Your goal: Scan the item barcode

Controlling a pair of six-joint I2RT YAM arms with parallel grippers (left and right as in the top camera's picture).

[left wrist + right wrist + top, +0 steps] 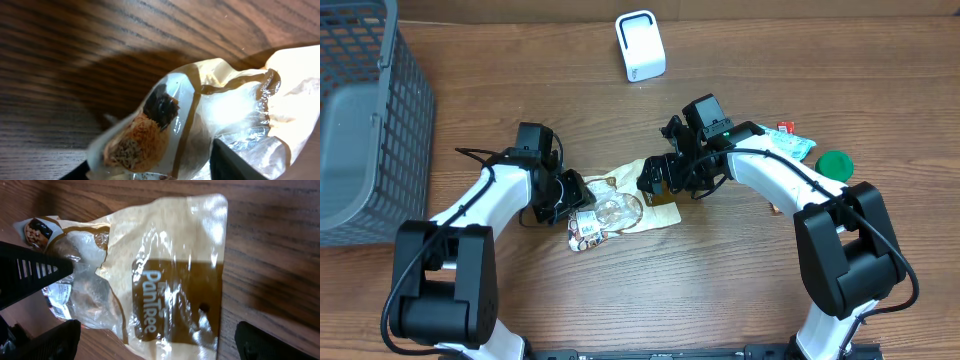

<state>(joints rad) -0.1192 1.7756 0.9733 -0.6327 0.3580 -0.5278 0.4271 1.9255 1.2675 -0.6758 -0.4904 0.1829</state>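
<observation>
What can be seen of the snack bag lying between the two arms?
The snack bag is crinkly plastic, tan with a brown panel reading PanTree and a clear window, food pictured at one corner. It lies on the wooden table. One end sits between the left gripper's jaws; a pinch cannot be confirmed. The right gripper hovers open over it.

left arm (485,190): reaches forward from the near edge, white link angled inward.
left gripper (582,218): low over the table, pointing toward the middle; jaws partly apart (whether they grip cannot be told).
right arm (775,170): arcs forward, then bends back inward.
right gripper (657,182): low, facing the left one, spread wide; its fingers (50,340) sit at both lower corners of its wrist view.
</observation>
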